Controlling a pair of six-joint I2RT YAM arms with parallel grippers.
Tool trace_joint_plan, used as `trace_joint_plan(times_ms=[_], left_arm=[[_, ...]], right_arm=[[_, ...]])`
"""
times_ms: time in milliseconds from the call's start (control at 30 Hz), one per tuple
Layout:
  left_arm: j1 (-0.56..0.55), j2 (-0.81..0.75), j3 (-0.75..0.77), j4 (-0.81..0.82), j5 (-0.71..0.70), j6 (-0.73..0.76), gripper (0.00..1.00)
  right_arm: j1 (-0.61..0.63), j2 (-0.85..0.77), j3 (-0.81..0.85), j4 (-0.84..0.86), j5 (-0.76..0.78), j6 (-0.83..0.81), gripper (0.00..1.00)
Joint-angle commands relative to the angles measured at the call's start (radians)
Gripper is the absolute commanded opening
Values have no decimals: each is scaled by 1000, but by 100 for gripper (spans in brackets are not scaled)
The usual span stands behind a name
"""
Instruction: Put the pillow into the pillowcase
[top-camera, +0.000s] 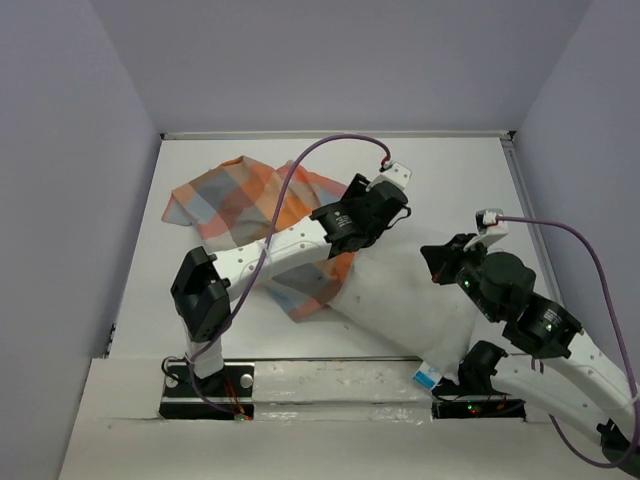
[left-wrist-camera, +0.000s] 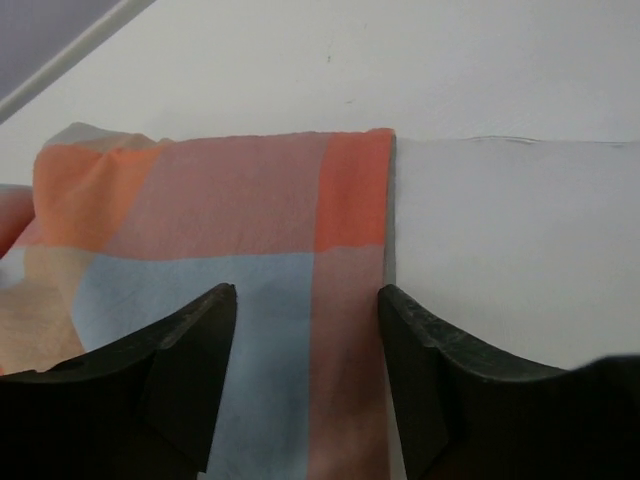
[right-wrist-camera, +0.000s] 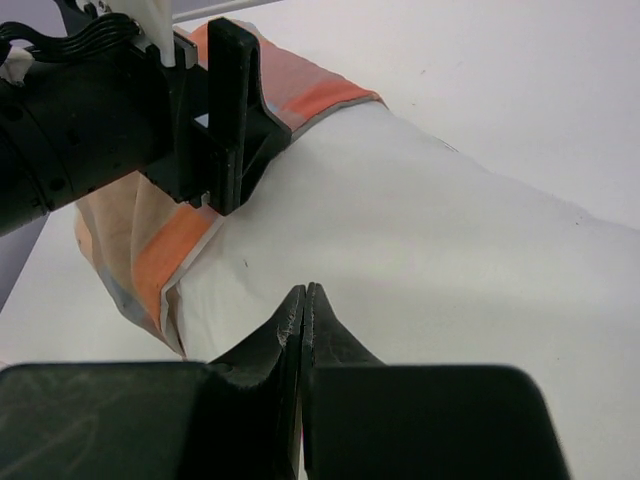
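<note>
The checked pillowcase (top-camera: 240, 200) lies crumpled at the back left of the table. The white pillow (top-camera: 410, 310) stretches from its mouth toward the front right, with its far end under the case's hem. My left gripper (top-camera: 372, 222) hangs over that hem. In the left wrist view it (left-wrist-camera: 308, 290) is open, with the pillowcase (left-wrist-camera: 220, 220) edge between its jaws and the pillow (left-wrist-camera: 520, 250) to the right. My right gripper (top-camera: 440, 262) is shut and empty. Seen from the right wrist, it (right-wrist-camera: 305, 290) hovers well over the pillow (right-wrist-camera: 450, 260), short of the pillowcase (right-wrist-camera: 300, 85).
Grey walls close in the white table (top-camera: 450, 170) on the left, back and right. Purple cables (top-camera: 300, 170) loop above both arms. A small blue and white tag (top-camera: 425, 377) shows at the pillow's near corner by the right arm's base.
</note>
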Motion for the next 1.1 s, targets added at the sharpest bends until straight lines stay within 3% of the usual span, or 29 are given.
trace_joint_plan(times_ms=[0, 267, 333, 400, 500, 567, 767, 1067], left_arm=[[4, 51, 72, 19, -96, 69, 63], [48, 69, 77, 83, -70, 110, 8], [54, 60, 69, 90, -36, 106, 4], [54, 43, 59, 91, 10, 89, 6], [64, -1, 45, 88, 91, 32, 48], [79, -43, 22, 102, 157, -9, 64], [96, -66, -9, 104, 295, -55, 68], [97, -9, -27, 51, 263, -25, 63]], right_arm=[[5, 30, -20, 47, 28, 9, 1], [5, 140, -61, 183, -31, -6, 47], [-4, 180, -49, 197, -34, -17, 55], [-17, 200, -40, 212, -60, -24, 59], [-52, 208, -34, 220, -98, -26, 62], [-52, 199, -44, 226, -116, -21, 61], [-52, 182, -63, 228, -132, -4, 58], [-52, 142, -49, 214, -115, -21, 58]])
